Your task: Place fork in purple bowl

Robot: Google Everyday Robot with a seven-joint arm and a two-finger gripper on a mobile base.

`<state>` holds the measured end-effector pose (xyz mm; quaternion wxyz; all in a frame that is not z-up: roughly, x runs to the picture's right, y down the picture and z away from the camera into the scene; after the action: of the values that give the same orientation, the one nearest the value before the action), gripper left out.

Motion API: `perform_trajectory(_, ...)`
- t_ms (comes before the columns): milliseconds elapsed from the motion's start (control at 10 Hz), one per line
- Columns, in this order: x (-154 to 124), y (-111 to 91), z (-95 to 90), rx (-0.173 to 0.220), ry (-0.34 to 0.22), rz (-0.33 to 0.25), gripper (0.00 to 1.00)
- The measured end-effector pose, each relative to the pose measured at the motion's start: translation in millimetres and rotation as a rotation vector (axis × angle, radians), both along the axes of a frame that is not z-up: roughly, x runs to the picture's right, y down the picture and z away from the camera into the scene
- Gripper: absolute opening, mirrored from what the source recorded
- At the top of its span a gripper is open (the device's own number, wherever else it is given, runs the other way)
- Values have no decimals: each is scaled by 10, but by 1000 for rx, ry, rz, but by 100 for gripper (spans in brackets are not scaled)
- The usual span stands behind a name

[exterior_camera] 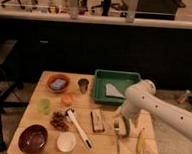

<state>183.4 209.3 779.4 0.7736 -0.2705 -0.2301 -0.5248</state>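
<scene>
The fork (pixel 118 145) lies on the wooden table (pixel 31 117) near the front right, its handle pointing toward the front edge. My gripper (pixel 119 125) hangs at the end of the white arm (pixel 157 110), right over the fork's far end. The purple bowl (pixel 33 139) sits at the table's front left corner, far to the left of the gripper, with nothing in it.
A small white bowl (pixel 66 142) and a white-handled utensil (pixel 78 129) lie between fork and purple bowl. A brown bar (pixel 97 120), a green fruit (pixel 127 127), a banana (pixel 141 142), a green tray (pixel 117 86), an orange bowl (pixel 58 82) and a dark cup (pixel 83 84) are also there.
</scene>
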Motion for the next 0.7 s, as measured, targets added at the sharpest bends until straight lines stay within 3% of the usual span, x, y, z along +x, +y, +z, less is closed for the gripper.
perform_trajectory(700, -138, 89, 175, -38, 5, -6, 80)
